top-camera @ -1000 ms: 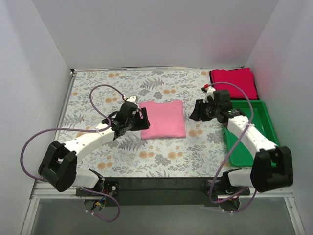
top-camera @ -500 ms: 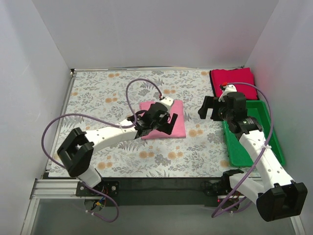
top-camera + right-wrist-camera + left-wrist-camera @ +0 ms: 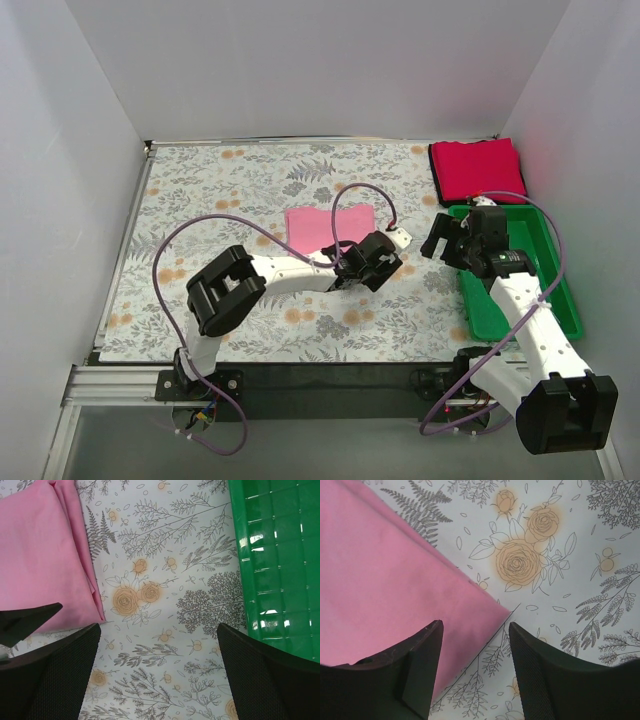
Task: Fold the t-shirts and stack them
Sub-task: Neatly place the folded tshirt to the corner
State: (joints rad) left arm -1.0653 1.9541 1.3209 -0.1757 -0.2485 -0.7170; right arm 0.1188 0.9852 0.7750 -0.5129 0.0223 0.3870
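The folded light pink t-shirt (image 3: 322, 229) lies flat in the middle of the floral cloth; it also shows in the left wrist view (image 3: 385, 595) and the right wrist view (image 3: 42, 560). The folded crimson t-shirt (image 3: 478, 167) lies at the back right corner. My left gripper (image 3: 372, 266) is open and empty, low over the pink shirt's near right corner (image 3: 506, 614), its jaws astride that corner. My right gripper (image 3: 446, 240) is open and empty above bare cloth, between the pink shirt and the bin.
A green plastic bin (image 3: 540, 290) stands at the right edge, under my right arm; its wall shows in the right wrist view (image 3: 280, 555). White walls enclose the table on three sides. The floral table cloth (image 3: 200, 200) covers the table.
My left arm has swung right across the pink shirt, from its left edge to its near right corner. My right gripper has moved right and toward the near side, closer to the bin.
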